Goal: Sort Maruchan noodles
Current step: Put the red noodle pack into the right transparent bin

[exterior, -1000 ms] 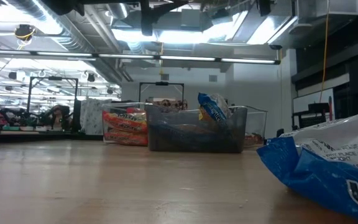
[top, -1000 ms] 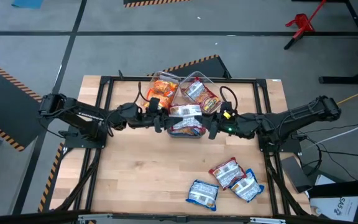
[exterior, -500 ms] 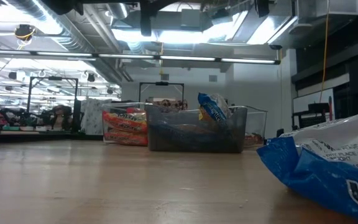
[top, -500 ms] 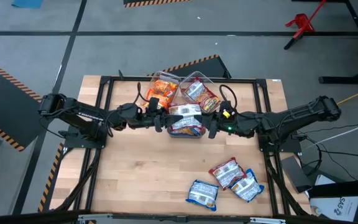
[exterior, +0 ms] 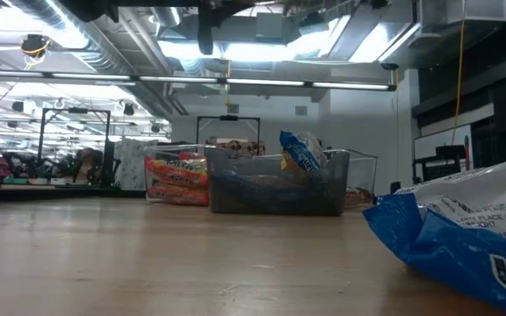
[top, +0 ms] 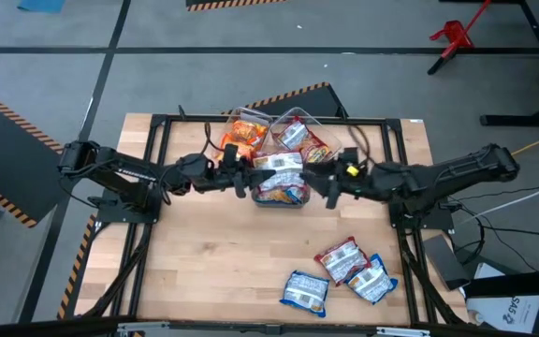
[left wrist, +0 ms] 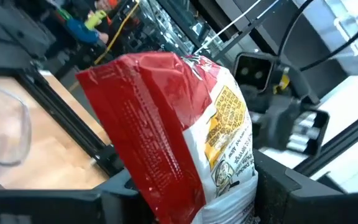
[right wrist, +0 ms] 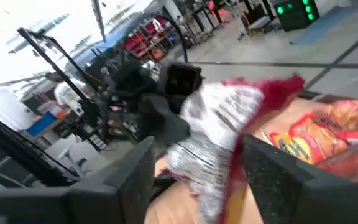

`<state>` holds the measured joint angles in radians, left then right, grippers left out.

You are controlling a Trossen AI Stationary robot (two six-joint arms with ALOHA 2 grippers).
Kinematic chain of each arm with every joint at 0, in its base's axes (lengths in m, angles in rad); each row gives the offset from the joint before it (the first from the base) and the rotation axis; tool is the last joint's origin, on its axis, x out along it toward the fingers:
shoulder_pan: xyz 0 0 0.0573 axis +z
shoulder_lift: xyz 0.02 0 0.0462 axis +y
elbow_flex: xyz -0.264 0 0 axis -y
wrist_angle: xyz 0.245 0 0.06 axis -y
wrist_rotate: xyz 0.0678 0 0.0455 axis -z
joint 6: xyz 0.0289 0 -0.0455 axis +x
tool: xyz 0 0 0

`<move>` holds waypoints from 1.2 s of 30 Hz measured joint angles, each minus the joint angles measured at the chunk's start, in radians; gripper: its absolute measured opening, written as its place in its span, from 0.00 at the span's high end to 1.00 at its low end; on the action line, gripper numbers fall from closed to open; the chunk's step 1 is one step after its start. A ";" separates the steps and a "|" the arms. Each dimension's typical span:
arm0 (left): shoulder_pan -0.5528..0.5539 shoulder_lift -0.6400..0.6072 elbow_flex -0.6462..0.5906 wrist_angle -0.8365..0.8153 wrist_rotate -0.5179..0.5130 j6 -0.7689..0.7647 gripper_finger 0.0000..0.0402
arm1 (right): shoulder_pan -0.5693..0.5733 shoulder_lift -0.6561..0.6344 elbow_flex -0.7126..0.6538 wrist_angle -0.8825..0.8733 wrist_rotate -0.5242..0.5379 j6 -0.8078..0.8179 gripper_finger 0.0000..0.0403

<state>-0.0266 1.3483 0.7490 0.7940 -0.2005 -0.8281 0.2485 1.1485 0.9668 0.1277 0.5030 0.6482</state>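
Above the middle of the high view, the left gripper (top: 243, 180) and right gripper (top: 324, 184) face each other over a clear bin (top: 282, 198). Left jaws are clamped on a red-and-white packet (left wrist: 185, 130), which fills the centre of the left wrist view. Right jaws stand apart, the packet between them; I cannot tell whether they touch it. Three more packets (top: 342, 273) lie at lower right of the table (top: 204, 271)

Glossy crinkly plastic packets (top: 344, 270), clear plastic bins (exterior: 275, 183), matt wood table (top: 213, 262).
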 joint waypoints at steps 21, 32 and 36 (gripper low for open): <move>0.124 0.102 0.422 -0.806 -0.314 1.226 0.59 | 0.000 -0.149 0.000 -0.215 0.000 -0.026 0.45; 0.242 0.328 0.456 -0.794 -0.310 1.921 0.59 | 0.000 -0.150 0.000 -0.236 0.008 -0.024 0.45; 0.286 0.406 0.457 -0.694 -0.248 2.082 0.59 | 0.000 -0.150 0.000 -0.236 0.024 -0.025 0.45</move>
<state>0.2593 1.7543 1.2057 0.1002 -0.4481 1.2535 0.2485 0.9989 0.9672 -0.1086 0.5271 0.6235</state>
